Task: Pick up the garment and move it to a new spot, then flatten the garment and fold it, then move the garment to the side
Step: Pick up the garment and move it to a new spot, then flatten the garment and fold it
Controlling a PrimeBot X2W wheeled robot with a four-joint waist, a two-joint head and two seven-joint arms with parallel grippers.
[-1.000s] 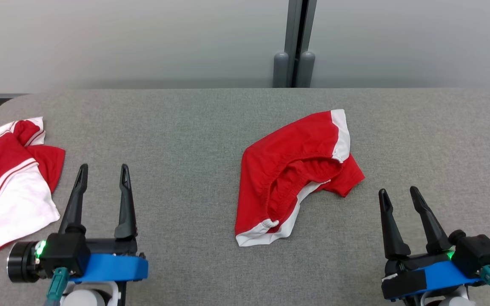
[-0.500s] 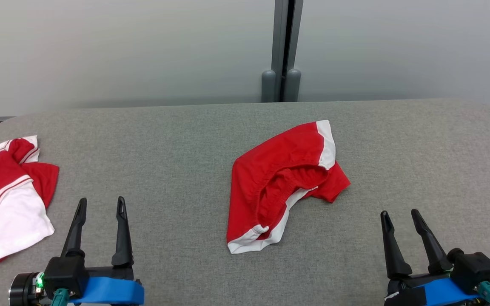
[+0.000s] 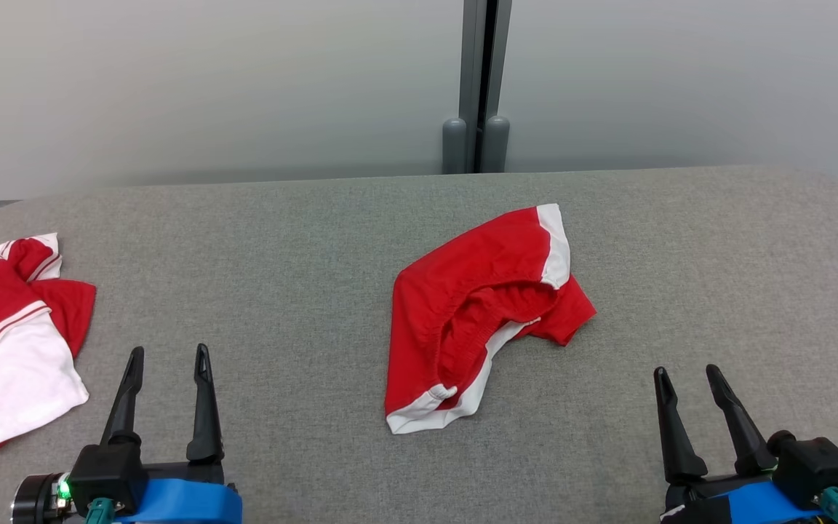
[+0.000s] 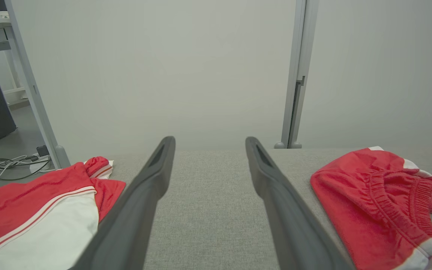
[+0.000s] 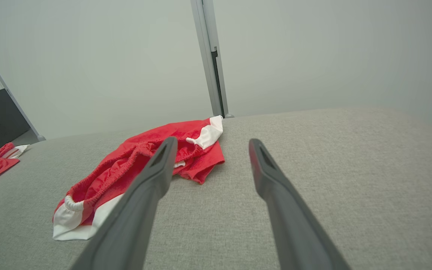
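The garment (image 3: pixel 448 306) is a crumpled pair of red shorts with white trim, lying in the middle of the grey table (image 3: pixel 281 255). Its elastic waistband gapes open toward me. My left gripper (image 3: pixel 169 351) hovers open at the near left, well apart from the shorts. My right gripper (image 3: pixel 685 371) is open at the near right, a short way from the cloth's right corner. In the left wrist view the garment (image 4: pixel 369 202) lies right of the open left gripper (image 4: pixel 209 140). In the right wrist view the garment (image 5: pixel 126 168) lies left of the open right gripper (image 5: pixel 212 140).
A second red and white garment (image 3: pixel 4 342) lies bunched at the table's left edge, also seen as the red and white cloth (image 4: pixel 43 210) in the left wrist view. A grey wall with a vertical post (image 3: pixel 477 87) stands behind the table. Cables (image 4: pixel 2 168) lie on the floor at far left.
The head camera has shifted, so the whole scene sits differently. Both grippers now show lower in the view, drawn back from the garment, still open. The garment lies as before.
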